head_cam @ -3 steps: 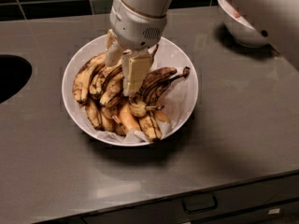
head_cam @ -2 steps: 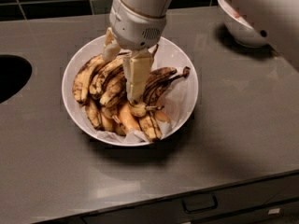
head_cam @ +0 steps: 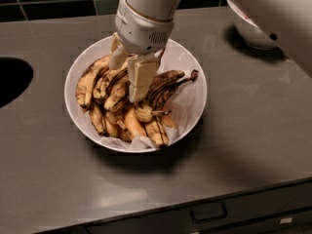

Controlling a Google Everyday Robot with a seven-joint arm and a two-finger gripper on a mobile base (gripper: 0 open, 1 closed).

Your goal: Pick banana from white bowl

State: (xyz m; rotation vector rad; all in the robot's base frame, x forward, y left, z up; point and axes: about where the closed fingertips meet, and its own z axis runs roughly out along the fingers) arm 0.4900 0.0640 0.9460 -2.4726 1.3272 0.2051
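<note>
Backdrop: glossy black wall tiles (head_cam: 58,6) with pale grout lines run along the top edge.
Surface: flat grey countertop (head_cam: 243,145), smooth and matte with a soft sheen, its front edge straight.
Cut-out: dark rounded opening (head_cam: 12,79) sunk into the counter at the far left.
Drawer pull: slim dark recessed handle (head_cam: 208,212) in the cabinet front below the counter edge.
White bowl (head_cam: 181,61): large, wide, shallow and round, with glossy glazed walls; it stands on the counter left of centre, well apart from the cut-out.
Lining: crumpled white paper (head_cam: 187,106) wrinkles up along the bowl's right and front inner wall.
Bananas (head_cam: 161,84): a heap of curved, overripe fruit fills the bowl, with yellow skins heavily blotched and streaked brown-black. The darkest ones lie at the right with stems pointing toward the rim, and paler, orange-yellow ones lie at the front.
Arm: a smooth off-white cylindrical wrist housing (head_cam: 146,23) with a small vent grille comes down from above over the bowl's rear half.
Gripper (head_cam: 127,84): lowered to just above the heap, tilted off straight down.
Fingers (head_cam: 141,77): two flat, cream-coloured plastic blades stand apart, with banana skins showing in the gap and just below them; not clamped.
Second dish: a smaller white bowl (head_cam: 248,30), partly hidden by a blurred pale arm segment, sits at the upper right.
</note>
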